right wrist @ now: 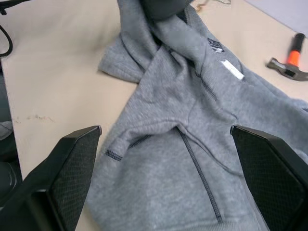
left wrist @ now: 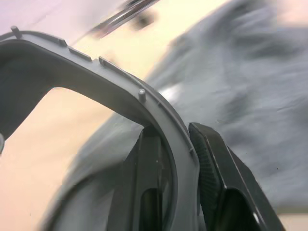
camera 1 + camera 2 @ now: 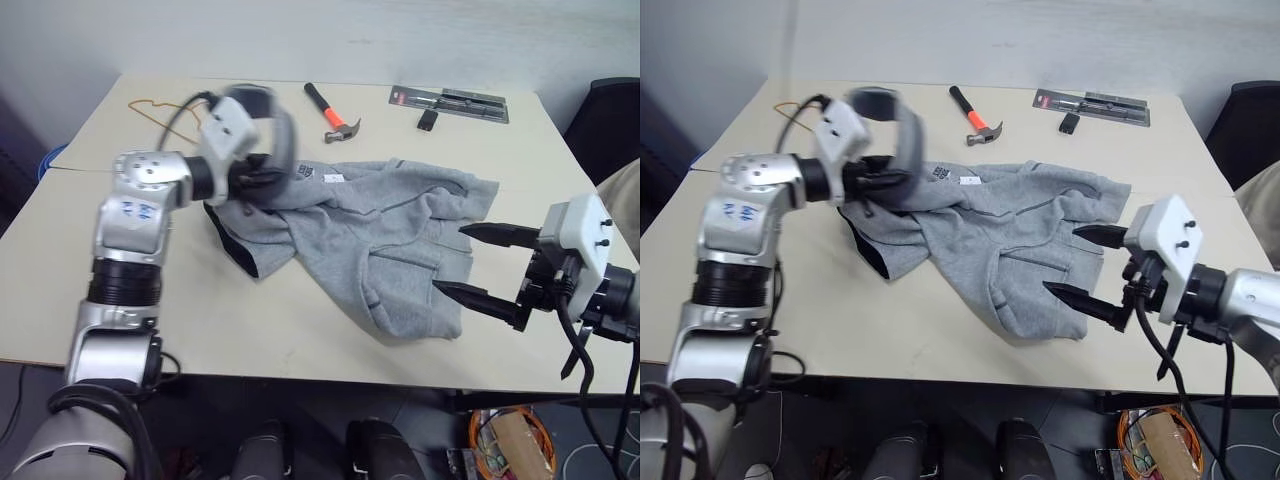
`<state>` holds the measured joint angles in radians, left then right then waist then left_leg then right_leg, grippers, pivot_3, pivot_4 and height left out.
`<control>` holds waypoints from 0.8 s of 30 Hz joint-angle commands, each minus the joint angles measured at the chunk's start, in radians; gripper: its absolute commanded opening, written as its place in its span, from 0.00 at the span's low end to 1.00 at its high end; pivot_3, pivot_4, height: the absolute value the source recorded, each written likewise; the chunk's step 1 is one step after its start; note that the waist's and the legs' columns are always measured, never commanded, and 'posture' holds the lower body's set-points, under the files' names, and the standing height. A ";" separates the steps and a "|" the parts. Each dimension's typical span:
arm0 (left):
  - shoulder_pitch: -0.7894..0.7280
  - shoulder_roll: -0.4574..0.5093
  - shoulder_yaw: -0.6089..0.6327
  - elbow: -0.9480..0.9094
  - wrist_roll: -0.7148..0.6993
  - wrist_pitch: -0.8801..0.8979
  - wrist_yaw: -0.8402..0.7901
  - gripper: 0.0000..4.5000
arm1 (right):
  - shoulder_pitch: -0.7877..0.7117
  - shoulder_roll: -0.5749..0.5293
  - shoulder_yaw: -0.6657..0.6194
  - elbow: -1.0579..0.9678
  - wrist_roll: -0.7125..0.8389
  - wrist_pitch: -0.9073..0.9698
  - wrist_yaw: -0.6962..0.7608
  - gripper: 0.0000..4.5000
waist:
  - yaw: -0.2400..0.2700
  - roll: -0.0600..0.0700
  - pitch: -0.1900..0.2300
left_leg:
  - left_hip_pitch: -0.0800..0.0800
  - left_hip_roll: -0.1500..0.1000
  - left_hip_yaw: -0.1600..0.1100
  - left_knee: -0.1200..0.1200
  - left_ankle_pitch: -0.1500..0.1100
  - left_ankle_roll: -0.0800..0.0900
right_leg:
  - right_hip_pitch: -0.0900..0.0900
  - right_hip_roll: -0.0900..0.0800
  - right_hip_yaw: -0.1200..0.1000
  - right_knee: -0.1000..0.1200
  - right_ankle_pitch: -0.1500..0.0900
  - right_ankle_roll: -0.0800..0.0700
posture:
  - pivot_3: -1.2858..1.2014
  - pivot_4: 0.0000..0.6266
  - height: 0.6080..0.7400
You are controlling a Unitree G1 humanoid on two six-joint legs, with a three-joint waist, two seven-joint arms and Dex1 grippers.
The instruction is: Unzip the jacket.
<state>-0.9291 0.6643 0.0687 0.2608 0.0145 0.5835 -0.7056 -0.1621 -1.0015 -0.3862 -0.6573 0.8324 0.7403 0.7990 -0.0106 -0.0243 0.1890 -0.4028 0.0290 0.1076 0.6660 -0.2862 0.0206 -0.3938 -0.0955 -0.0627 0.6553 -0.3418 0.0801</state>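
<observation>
Black fingers of my left gripper (image 3: pixel 890 183) are pinching shut on a curved grey plastic piece above the collar end of the jacket (image 3: pixel 385 240); my right gripper (image 3: pixel 480 265) is hanging wide, empty, at the hem. I'm judging the jacket soft, light and floppy, lying crumpled below the hammer (image 3: pixel 331 112); it needs pinning near the zip.

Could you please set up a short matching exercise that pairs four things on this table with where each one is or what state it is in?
Things:
1. jacket
2. hammer
3. left gripper
4. right gripper

States:
A. jaws wide apart by the hem
B. crumpled at the table's middle
C. at the far edge, orange grip
D. shut on a curved grey plastic piece above the jacket's collar end

Pairs: 1-B, 2-C, 3-D, 4-A
</observation>
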 commanded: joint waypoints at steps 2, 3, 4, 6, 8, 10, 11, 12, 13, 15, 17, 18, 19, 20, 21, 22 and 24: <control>0.094 0.208 0.138 0.171 0.087 0.014 0.199 0.16 | -0.062 0.026 0.073 0.029 -0.011 -0.045 0.029 1.00 | -0.022 0.000 0.000 | 0.000 0.001 0.000 -0.001 0.000 0.000 | 0.000 0.001 0.000 0.001 0.000 0.000 | 0.52 0.24 1.00; 0.130 0.246 0.160 0.210 0.087 0.010 0.215 0.16 | -0.077 0.035 0.097 0.038 -0.018 -0.053 0.033 1.00 | -0.025 0.000 0.000 | 0.001 0.001 0.000 -0.002 0.000 -0.001 | -0.001 0.001 0.000 0.002 0.000 0.000 | 0.52 0.24 1.00; 0.156 0.272 0.170 0.237 0.087 0.006 0.225 0.16 | -0.089 0.042 0.115 0.046 -0.024 -0.059 0.038 1.00 | -0.024 0.000 0.000 | 0.001 0.001 0.000 -0.003 0.000 -0.001 | -0.001 0.001 0.000 0.003 0.000 0.000 | 0.52 0.24 1.00; 0.218 0.311 0.190 0.277 0.085 -0.010 0.241 0.16 | -0.114 0.063 0.157 0.064 -0.041 -0.073 0.047 1.00 | -0.016 -0.001 0.000 | 0.000 0.001 0.000 -0.003 0.000 -0.001 | -0.001 0.000 0.000 0.003 0.000 0.000 | 0.52 0.24 1.00; 0.257 0.324 0.207 0.294 0.071 -0.032 0.257 0.16 | -0.135 0.080 0.191 0.082 -0.060 -0.087 0.058 1.00 | -0.001 -0.003 0.000 | -0.001 0.000 0.000 -0.001 0.000 0.000 | -0.001 -0.002 -0.001 0.003 0.000 0.000 | 0.52 0.24 1.00; 0.290 0.327 0.218 0.299 0.059 -0.026 0.259 0.16 | -0.153 0.091 0.220 0.098 -0.080 -0.101 0.068 1.00 | 0.018 -0.008 0.000 | -0.002 -0.001 -0.002 0.000 -0.001 0.001 | -0.001 -0.004 -0.002 0.002 0.000 0.000 | 0.52 0.24 1.00; 0.308 0.329 0.218 0.302 0.057 -0.015 0.258 0.16 | -0.160 0.095 0.230 0.103 -0.086 -0.106 0.072 1.00 | 0.024 -0.010 -0.001 | -0.002 -0.002 -0.003 0.001 -0.001 0.001 | 0.000 -0.005 -0.003 0.000 0.000 0.000 | 0.52 0.24 1.00; 0.329 0.333 0.219 0.304 0.057 -0.005 0.260 0.16 | -0.167 0.101 0.238 0.108 -0.089 -0.109 0.075 1.00 | 0.027 -0.010 -0.001 | -0.002 -0.003 -0.003 0.000 -0.002 0.002 | 0.000 -0.006 -0.003 -0.001 0.000 0.000 | 0.52 0.24 1.00; 0.348 0.337 0.223 0.307 0.056 0.001 0.261 0.22 | -0.172 0.105 0.242 0.112 -0.091 -0.112 0.079 1.00 | 0.029 -0.010 -0.001 | -0.002 -0.003 -0.003 0.000 -0.002 0.002 | 0.000 -0.007 -0.003 -0.001 0.000 0.000 | 0.52 0.24 1.00; 0.374 0.337 0.236 0.327 0.047 -0.005 0.268 0.34 | -0.177 0.111 0.249 0.119 -0.096 -0.116 0.085 1.00 | 0.025 -0.010 -0.001 | -0.002 -0.004 -0.003 0.000 -0.003 0.001 | 0.000 -0.008 -0.003 -0.001 0.000 0.000 | 0.52 0.24 1.00; 0.387 0.334 0.244 0.328 0.033 -0.014 0.263 0.49 | -0.178 0.114 0.253 0.123 -0.103 -0.120 0.090 1.00 | 0.019 -0.010 -0.001 | -0.002 -0.003 -0.003 -0.002 -0.003 0.001 | -0.001 -0.007 -0.003 -0.001 0.000 0.000 | 0.52 0.24 1.00; 0.391 0.331 0.248 0.320 0.024 -0.012 0.261 0.55 | -0.176 0.114 0.254 0.126 -0.106 -0.123 0.094 1.00 | 0.014 -0.010 -0.001 | -0.002 -0.003 -0.003 -0.002 -0.003 0.001 | -0.001 -0.007 -0.004 0.000 0.000 0.000 | 0.52 0.24 1.00; 0.395 0.328 0.254 0.307 0.015 -0.004 0.259 0.63 | -0.175 0.112 0.253 0.128 -0.110 -0.126 0.098 1.00 | 0.011 -0.010 -0.001 | -0.002 -0.003 -0.003 -0.002 -0.003 0.001 | -0.001 -0.007 -0.005 0.000 0.000 0.000 | 0.52 0.24 1.00; 0.396 0.328 0.258 0.297 0.006 0.005 0.258 0.71 | -0.173 0.111 0.251 0.129 -0.112 -0.127 0.100 1.00 | 0.009 -0.010 -0.001 | -0.002 -0.003 -0.003 -0.002 -0.003 0.001 | -0.001 -0.007 -0.005 0.001 0.000 0.000 | 0.52 0.24 1.00; 0.397 0.329 0.260 0.289 0.001 0.012 0.259 0.79 | -0.172 0.110 0.247 0.131 -0.112 -0.126 0.102 1.00 | 0.009 -0.010 -0.001 | -0.002 -0.003 -0.003 -0.002 -0.002 0.001 | -0.001 -0.007 -0.005 0.001 0.000 0.000 | 0.52 0.24 1.00; 0.397 0.335 0.259 0.282 -0.003 0.019 0.258 0.84 | -0.168 0.108 0.241 0.132 -0.112 -0.124 0.102 1.00 | 0.008 -0.010 -0.001 | -0.002 -0.003 -0.003 -0.001 -0.002 0.001 | -0.001 -0.007 -0.005 0.001 0.000 0.000 | 0.52 0.24 1.00; 0.400 0.352 0.267 0.242 -0.021 0.053 0.239 0.99 | -0.138 0.093 0.221 0.126 -0.112 -0.115 0.106 1.00 | 0.008 -0.010 -0.001 | -0.002 -0.003 -0.003 -0.001 -0.002 0.001 | -0.001 -0.007 -0.005 0.001 0.000 0.000 | 0.52 0.24 1.00</control>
<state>-0.5321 0.9822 0.3011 0.5581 0.0084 0.6161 -0.4552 -0.3142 -0.8925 -0.1263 -0.5114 0.7226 0.6323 0.9002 -0.0025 -0.0345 0.1876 -0.4047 0.0263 0.1049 0.6645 -0.2887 0.0215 -0.3943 -0.1025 -0.0682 0.6570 -0.3418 0.0801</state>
